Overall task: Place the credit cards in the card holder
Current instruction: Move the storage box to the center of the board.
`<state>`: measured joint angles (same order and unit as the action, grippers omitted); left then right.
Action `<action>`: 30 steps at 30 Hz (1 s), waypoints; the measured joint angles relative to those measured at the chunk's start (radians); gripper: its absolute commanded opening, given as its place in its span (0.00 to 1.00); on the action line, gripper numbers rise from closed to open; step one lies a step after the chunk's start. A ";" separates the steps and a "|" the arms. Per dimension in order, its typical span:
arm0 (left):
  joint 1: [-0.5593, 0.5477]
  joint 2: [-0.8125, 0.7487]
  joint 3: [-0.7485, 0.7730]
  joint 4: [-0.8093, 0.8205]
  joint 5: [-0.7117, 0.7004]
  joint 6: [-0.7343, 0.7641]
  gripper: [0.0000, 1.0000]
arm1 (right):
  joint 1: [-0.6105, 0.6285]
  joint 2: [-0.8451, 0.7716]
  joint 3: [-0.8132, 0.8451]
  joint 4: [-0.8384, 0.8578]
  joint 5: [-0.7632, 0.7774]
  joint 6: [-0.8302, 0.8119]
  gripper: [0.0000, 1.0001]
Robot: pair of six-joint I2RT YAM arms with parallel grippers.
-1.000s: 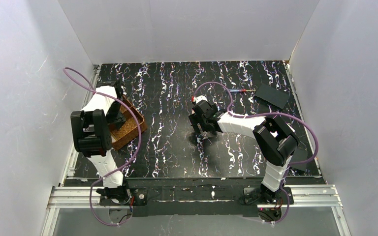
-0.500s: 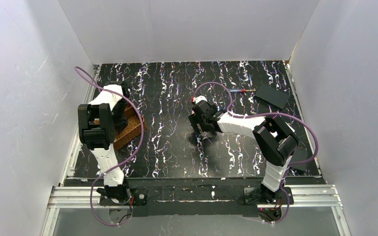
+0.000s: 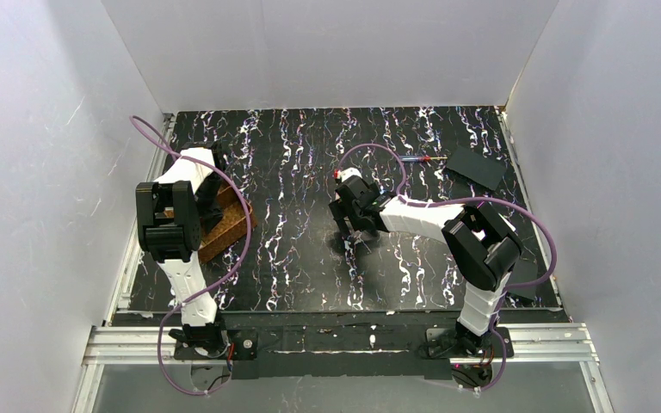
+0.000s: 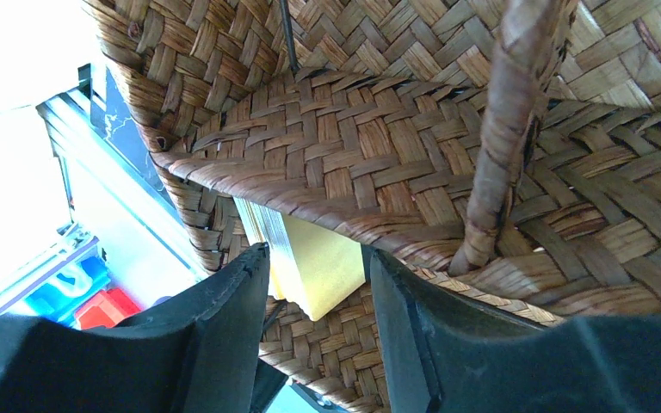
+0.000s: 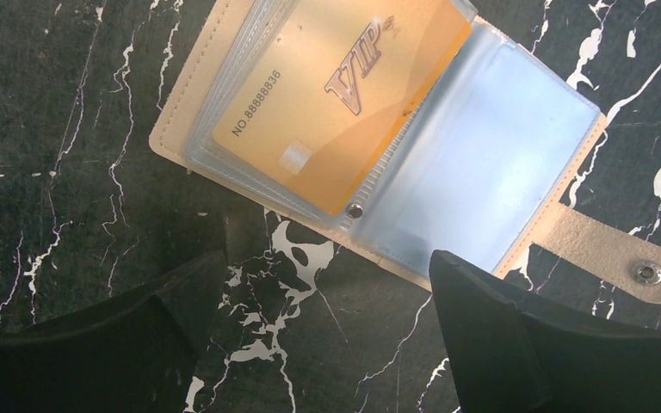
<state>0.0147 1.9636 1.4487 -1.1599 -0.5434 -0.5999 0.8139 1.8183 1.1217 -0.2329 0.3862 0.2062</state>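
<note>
Reaching into a woven tray (image 3: 228, 228) at the left edge of the table (image 3: 293, 172), the left gripper (image 4: 314, 258) sets its two black fingers (image 4: 232, 318) on either side of a stack of tan cards (image 4: 318, 271). The stack lies inside the tray, partly hidden under a woven wall. The fingers sit just beside the stack's faces, and it cannot be told whether they pinch it or merely flank it. Near the table's middle, the right gripper (image 5: 327, 258) hovers with its jaws spread wide, grasping nothing. Just beyond its fingertips the holder (image 5: 172, 116) lies open and flat on the black marbled surface. One gold card (image 5: 336, 95), marked VIP, sits in a clear sleeve on one half. The other half shows a bluish clear sleeve, and the snap tab (image 5: 607, 249) sticks out past it. A black plate (image 3: 475, 166) lies near the far right corner.
</note>
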 measured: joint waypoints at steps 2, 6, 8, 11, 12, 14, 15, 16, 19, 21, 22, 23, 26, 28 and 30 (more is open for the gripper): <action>0.000 0.000 0.000 0.000 0.000 0.002 0.44 | 0.000 0.000 0.000 0.000 -0.001 0.000 0.98; 0.000 0.000 0.000 0.002 0.000 0.003 0.41 | 0.000 0.000 0.000 0.000 -0.002 0.000 0.98; 0.000 0.000 0.000 0.005 0.000 0.003 0.39 | 0.001 0.000 0.000 0.000 -0.002 0.000 0.98; 0.000 0.000 0.000 0.009 0.000 0.005 0.36 | 0.001 0.000 0.000 0.000 -0.002 0.000 0.98; 0.000 0.000 0.000 0.010 0.000 0.005 0.36 | 0.002 0.000 0.000 0.000 -0.002 0.000 0.98; 0.000 0.000 0.000 0.013 0.000 0.005 0.35 | 0.003 0.000 0.000 0.000 -0.002 0.000 0.98; 0.000 0.000 0.000 0.015 0.000 0.005 0.35 | 0.004 0.000 0.000 0.000 -0.002 0.000 0.98; 0.000 0.000 0.000 0.019 0.000 0.006 0.34 | 0.005 0.000 0.000 0.000 -0.002 0.000 0.98; 0.000 0.000 -0.001 0.023 -0.003 0.008 0.33 | 0.006 0.000 0.000 0.000 -0.004 0.000 0.98; 0.000 0.000 -0.001 0.027 -0.007 0.010 0.33 | 0.006 0.000 0.000 0.000 -0.004 0.000 0.98; 0.000 0.000 -0.001 0.029 -0.008 0.011 0.33 | 0.006 0.000 0.000 0.000 -0.005 0.000 0.98; 0.000 0.000 -0.001 0.030 -0.011 0.013 0.33 | 0.006 0.000 0.000 0.000 -0.005 0.000 0.98; 0.000 0.000 -0.002 0.033 -0.014 0.014 0.31 | 0.006 0.000 0.000 0.000 -0.006 0.000 0.98; 0.000 0.000 -0.002 0.034 -0.015 0.016 0.30 | 0.006 0.000 0.000 0.000 -0.008 0.000 0.98; 0.000 0.000 -0.002 0.036 -0.015 0.016 0.30 | 0.006 0.000 0.000 0.001 -0.008 0.000 0.98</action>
<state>0.0151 1.9636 1.4464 -1.1236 -0.5583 -0.5835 0.8204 1.8183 1.1217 -0.2321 0.3782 0.2058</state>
